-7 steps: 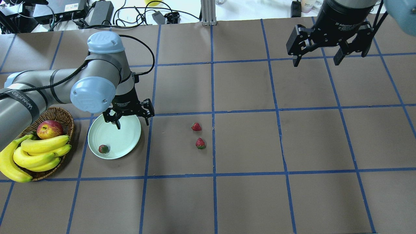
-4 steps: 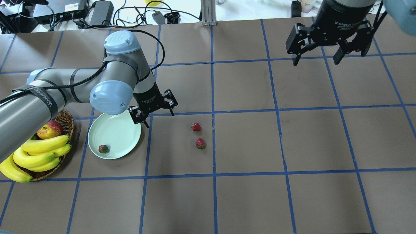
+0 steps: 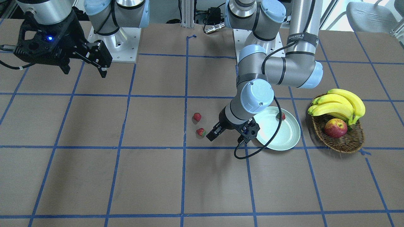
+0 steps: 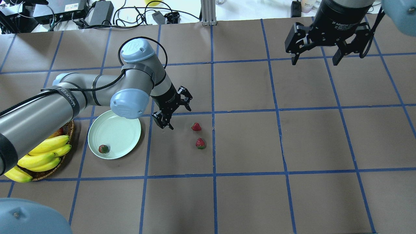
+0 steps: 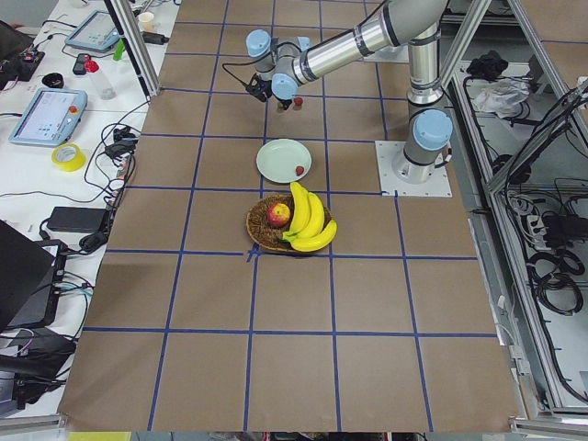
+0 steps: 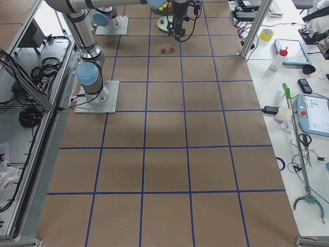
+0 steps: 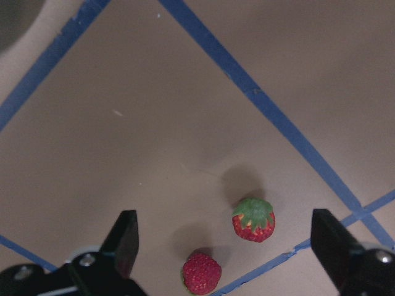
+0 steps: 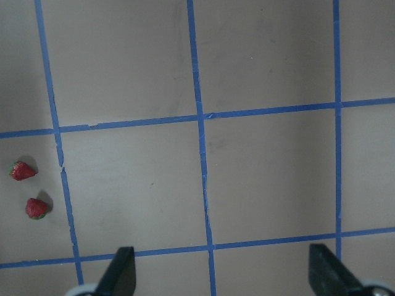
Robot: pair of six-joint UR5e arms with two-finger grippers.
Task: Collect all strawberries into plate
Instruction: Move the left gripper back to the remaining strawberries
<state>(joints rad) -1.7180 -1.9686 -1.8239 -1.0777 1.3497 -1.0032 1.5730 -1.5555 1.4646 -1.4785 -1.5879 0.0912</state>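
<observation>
The pale green plate (image 4: 118,131) (image 3: 277,134) lies left of centre and holds one strawberry (image 4: 103,149) (image 3: 281,116) near its rim. Two more strawberries (image 4: 196,126) (image 4: 200,143) rest on the brown table to the plate's right, and both show in the left wrist view (image 7: 253,219) (image 7: 202,273). My left gripper (image 4: 179,118) (image 3: 228,138) hovers open and empty between the plate and these two berries, its fingers (image 7: 125,237) wide apart. High at the far right, my right gripper (image 4: 315,61) (image 3: 84,72) hangs open and empty.
A wicker basket (image 4: 69,131) (image 3: 344,143) with bananas (image 4: 42,154) and an apple (image 3: 335,128) stands left of the plate, partly under my left arm. Cables and boxes (image 4: 97,13) lie beyond the table's far edge. Blue tape lines grid the table.
My left arm has swung right, from above the plate to just short of the two berries on the table, its gripper still open. The right arm has barely moved.
</observation>
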